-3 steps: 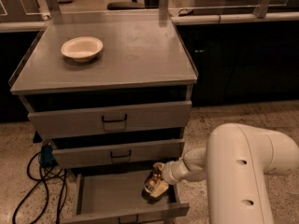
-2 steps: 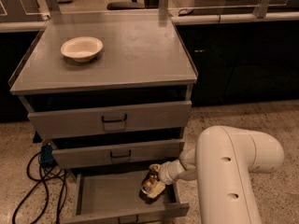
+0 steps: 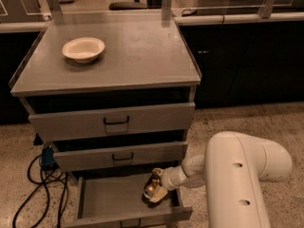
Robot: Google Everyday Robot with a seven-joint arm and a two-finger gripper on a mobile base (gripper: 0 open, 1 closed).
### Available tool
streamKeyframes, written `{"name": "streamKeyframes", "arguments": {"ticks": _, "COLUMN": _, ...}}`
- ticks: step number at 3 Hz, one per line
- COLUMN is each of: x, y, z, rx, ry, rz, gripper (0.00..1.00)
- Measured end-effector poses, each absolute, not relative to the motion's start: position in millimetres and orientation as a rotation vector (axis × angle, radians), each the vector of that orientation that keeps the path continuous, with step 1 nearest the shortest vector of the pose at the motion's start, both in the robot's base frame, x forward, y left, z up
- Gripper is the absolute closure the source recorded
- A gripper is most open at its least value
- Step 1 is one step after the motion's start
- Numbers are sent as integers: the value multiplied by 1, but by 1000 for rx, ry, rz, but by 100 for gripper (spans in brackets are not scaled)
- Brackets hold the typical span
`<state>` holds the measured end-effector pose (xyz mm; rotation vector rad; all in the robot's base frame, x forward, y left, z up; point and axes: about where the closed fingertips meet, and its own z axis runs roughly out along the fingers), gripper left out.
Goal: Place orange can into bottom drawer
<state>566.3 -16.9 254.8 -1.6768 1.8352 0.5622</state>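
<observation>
The bottom drawer (image 3: 111, 194) is pulled open below the two upper grey drawers, a shallow grey tray. My gripper (image 3: 155, 189) reaches into its right side from the white arm (image 3: 237, 175) at the lower right. It is shut on the orange can (image 3: 152, 186), a small shiny gold can held tilted low over the drawer floor. I cannot tell whether the can touches the floor.
A white bowl (image 3: 83, 49) sits on the cabinet top (image 3: 137, 51) at the back left. Black cables (image 3: 38, 194) and a blue plug (image 3: 47, 156) lie on the floor left of the cabinet. Dark cabinets run along the back wall.
The arm has swung left, and the gripper with the can has moved a little left and down into the drawer.
</observation>
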Motion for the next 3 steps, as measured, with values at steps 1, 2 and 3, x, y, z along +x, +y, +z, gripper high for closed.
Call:
{"name": "streamKeyframes", "arguments": {"ticks": 1, "x": 573, "y": -15, "z": 226, "rx": -1628, "ry": 1827, "rz": 448, "gripper": 100}}
{"name": "streamKeyframes", "arguments": {"ticks": 2, "x": 574, "y": -12, "z": 224, "rx": -1624, "ry": 1830, "rz": 435, "gripper": 100}}
{"name": "streamKeyframes", "arguments": {"ticks": 3, "x": 580, "y": -18, "z": 224, "rx": -1611, "ry": 1830, "rz": 403, "gripper": 100}}
